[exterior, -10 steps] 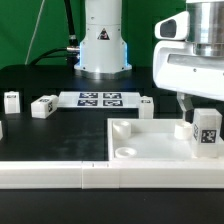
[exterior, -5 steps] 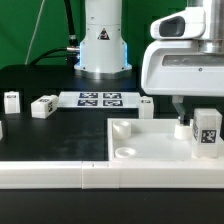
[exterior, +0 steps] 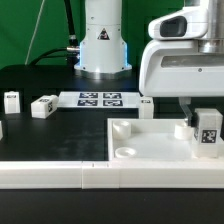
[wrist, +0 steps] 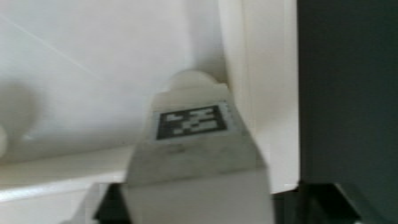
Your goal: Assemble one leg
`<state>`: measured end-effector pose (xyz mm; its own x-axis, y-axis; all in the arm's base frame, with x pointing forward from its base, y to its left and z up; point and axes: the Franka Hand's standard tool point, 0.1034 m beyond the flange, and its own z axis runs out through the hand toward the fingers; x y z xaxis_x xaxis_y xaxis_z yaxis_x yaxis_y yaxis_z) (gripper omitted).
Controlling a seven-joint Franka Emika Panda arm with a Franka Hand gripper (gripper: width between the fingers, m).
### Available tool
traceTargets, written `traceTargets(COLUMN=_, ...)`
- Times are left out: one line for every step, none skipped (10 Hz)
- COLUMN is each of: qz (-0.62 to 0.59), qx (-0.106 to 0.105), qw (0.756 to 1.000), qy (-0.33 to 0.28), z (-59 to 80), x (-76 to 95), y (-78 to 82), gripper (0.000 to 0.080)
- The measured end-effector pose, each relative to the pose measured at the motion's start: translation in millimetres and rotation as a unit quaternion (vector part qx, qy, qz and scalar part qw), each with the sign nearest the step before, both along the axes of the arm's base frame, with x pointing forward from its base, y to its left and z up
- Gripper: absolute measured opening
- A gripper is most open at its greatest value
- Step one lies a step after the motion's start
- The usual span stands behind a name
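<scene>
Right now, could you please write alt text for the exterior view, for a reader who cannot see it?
The robot's claw is closing around a small tagged white leg upright over the large white panel, at the exterior view's right. More small tagged blocks and the marker board lie on the black table behind.

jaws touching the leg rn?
Not yet. In the wrist view the leg sits between both jaws of the gripper, which is still closing. The exterior view shows the leg under the gripper.
</scene>
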<state>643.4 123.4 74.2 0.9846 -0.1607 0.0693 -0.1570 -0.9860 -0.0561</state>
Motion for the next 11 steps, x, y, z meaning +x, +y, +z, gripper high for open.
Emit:
traceTargets(qz=-0.001, qx=-0.002, qw=1.000, qy=0.001, z=-0.8, x=-0.4, y=-3.0, gripper=0.0295)
traceTargets(qz=-0.001, qx=-0.002, qw=1.000, qy=0.001, z=-0.8, x=-0.4, y=-3.3, gripper=0.0294)
traceTargets(qz=-0.003, qx=-0.002, qw=1.000, qy=0.001, z=-0.8, x=-0.2, y=-3.9, gripper=0.0294)
traceTargets(qz=-0.030, qx=0.002, qw=1.000, qy=0.002, z=-0.7, x=0.5, y=-7.5, gripper=0.0294)
traceTargets(qz=-0.046, qx=0.003, qw=0.999, qy=0.002, z=-1.4, x=0.3, y=-10.4, gripper=0.0293)
traceTargets(qz=-0.091, qx=0.006, qw=0.996, qy=0.003, z=-1.6, x=0.4, y=-10.5, gripper=0.0293)
traceTargets(qz=-0.146, qx=0.010, qw=0.989, qy=0.006, z=-1.7, x=0.3, y=-10.7, gripper=0.0293)
traceTargets(qz=-0.220, qx=0.015, qw=0.975, qy=0.009, z=-1.9, x=-0.5, y=-10.4, gripper=0.0294)
traceTargets(qz=-0.288, qx=0.018, qw=0.957, qy=0.010, z=-2.1, x=-1.9, y=-9.5, gripper=0.0294)
traceTargets(qz=-0.337, qx=0.020, qw=0.941, qy=0.007, z=-2.3, x=-2.4, y=-9.0, gripper=0.0294)
traceTargets(qz=-0.394, qx=0.021, qw=0.919, qy=0.008, z=-2.2, x=-3.0, y=-9.5, gripper=0.0294)
